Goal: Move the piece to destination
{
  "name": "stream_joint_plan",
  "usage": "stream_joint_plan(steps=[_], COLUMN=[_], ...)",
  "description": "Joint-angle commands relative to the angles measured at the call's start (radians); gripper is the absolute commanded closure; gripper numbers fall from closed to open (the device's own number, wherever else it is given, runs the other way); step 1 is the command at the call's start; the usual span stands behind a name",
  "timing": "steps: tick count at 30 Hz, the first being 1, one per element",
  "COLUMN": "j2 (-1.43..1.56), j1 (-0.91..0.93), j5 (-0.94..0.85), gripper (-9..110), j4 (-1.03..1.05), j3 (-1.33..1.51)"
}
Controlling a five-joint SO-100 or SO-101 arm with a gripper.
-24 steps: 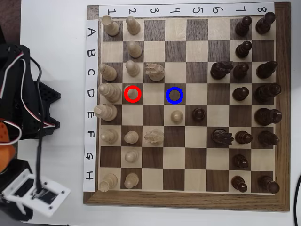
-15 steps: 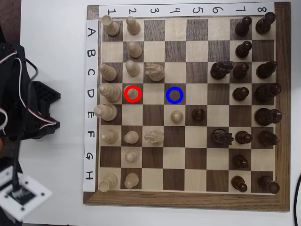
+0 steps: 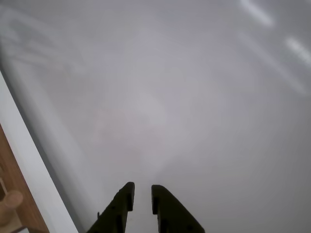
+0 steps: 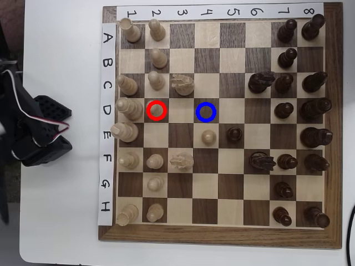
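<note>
In the overhead view a pale cream pawn (image 4: 156,110) stands inside a red ring on the D2 square. The destination (image 4: 206,111) is the empty dark square D4, marked by a blue ring two squares to its right. My arm (image 4: 41,133) is raised in the air left of the board, off the squares. In the wrist view my gripper (image 3: 142,193) enters from the bottom edge with its black fingers (image 3: 124,201) nearly together and nothing between them, in front of a bare grey panel. The pawn and the ring are out of the wrist view.
Other pale pieces fill columns 1 to 3, with a lone pale pawn (image 4: 208,137) at E4 just below the destination. A dark pawn (image 4: 234,133) stands at E5; dark pieces crowd the right side. The board's edge strip (image 3: 29,165) and one pale piece (image 3: 10,204) show at the wrist view's lower left.
</note>
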Motion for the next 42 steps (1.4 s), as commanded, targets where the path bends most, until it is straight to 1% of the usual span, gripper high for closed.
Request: stream_joint_plan(steps=[1,3,6,9,12,14,16,21,24,32,37,42], j2=[-0.046,-0.057,-0.092,-0.166,-0.259,-0.321,-0.364,-0.402,-0.439,-0.588,-0.661,-0.689], j1=[-0.164,-0.261,-0.327,-0.408,-0.528,-0.575,-0.612,-0.718,-0.798,-0.986,-1.058,-1.120], j5=[0.051,0.123,0.256,0.365,0.397,0.416,0.416,0.420,0.420,0.443,0.492,0.574], gripper=[95,93,94,93,93,93,94,94,92,90,90,87], j4=[0.021,0.009,0.018,0.114,0.247,0.319,0.339,0.342,0.345,0.351,0.350,0.328], j3=[-0.120,-0.155,-0.241,-0.364,-0.495,-0.577,-0.614,-0.583,-0.571,-0.551,-0.505,-0.439])
